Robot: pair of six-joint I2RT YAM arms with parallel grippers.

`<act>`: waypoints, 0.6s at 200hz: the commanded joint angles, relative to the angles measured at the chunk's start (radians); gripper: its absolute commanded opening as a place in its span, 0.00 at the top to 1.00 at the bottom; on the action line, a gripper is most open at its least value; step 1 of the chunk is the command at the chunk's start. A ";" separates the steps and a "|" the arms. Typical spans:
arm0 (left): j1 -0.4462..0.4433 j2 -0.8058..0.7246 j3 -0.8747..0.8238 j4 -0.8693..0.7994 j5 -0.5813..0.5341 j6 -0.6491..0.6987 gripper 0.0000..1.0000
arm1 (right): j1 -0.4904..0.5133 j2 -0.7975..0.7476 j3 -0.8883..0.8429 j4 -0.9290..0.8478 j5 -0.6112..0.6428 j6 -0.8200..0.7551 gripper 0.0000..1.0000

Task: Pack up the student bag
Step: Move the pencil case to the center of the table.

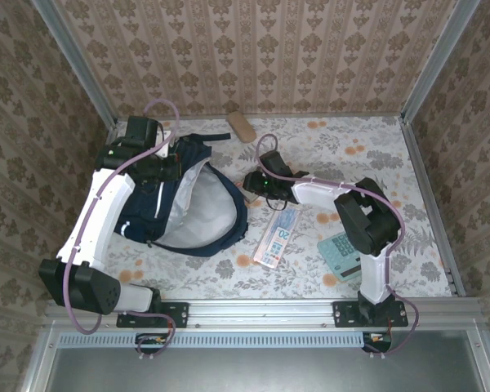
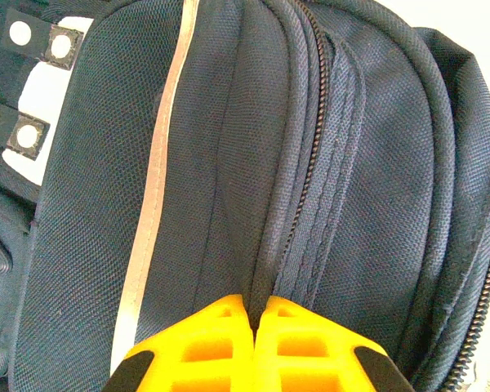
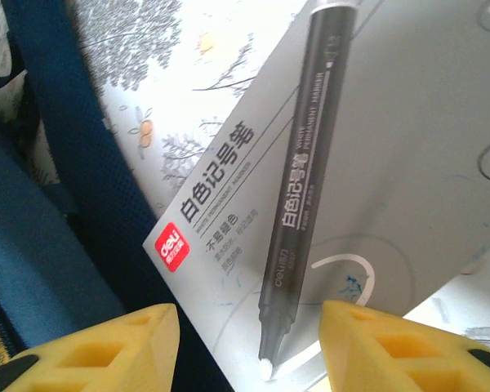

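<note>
The student bag lies gaping on the left of the tabletop, pale lining showing. Left fingers are pressed together, pinching a fold of its navy fabric beside the zip, propping the mouth open, I'd say. At the bag's right edge, right fingers are spread either side of a carded marker pack, nothing gripped. Pick-up is the step in hand; next they must close on the card, lift, and swing it into the opening

Student bag: navy fabric, thin white stripe, pale grey lining. Held up by the left gripper at table's left-centre. Main compartment gapes open toward the right
</note>
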 commanded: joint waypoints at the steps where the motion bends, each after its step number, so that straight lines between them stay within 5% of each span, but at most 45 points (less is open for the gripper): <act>1: 0.010 -0.034 0.004 0.044 0.010 -0.015 1.00 | -0.045 -0.033 -0.063 -0.084 0.009 -0.048 0.50; 67: 0.011 -0.036 -0.005 0.048 0.018 -0.017 1.00 | -0.128 -0.175 -0.061 -0.252 0.114 -0.208 0.46; 92: 0.010 -0.039 -0.011 0.058 0.024 -0.018 1.00 | -0.126 -0.196 0.016 -0.397 0.193 -0.234 0.26; 120: 0.010 -0.042 -0.022 0.076 0.032 -0.022 1.00 | -0.098 -0.148 0.098 -0.507 0.230 -0.177 0.15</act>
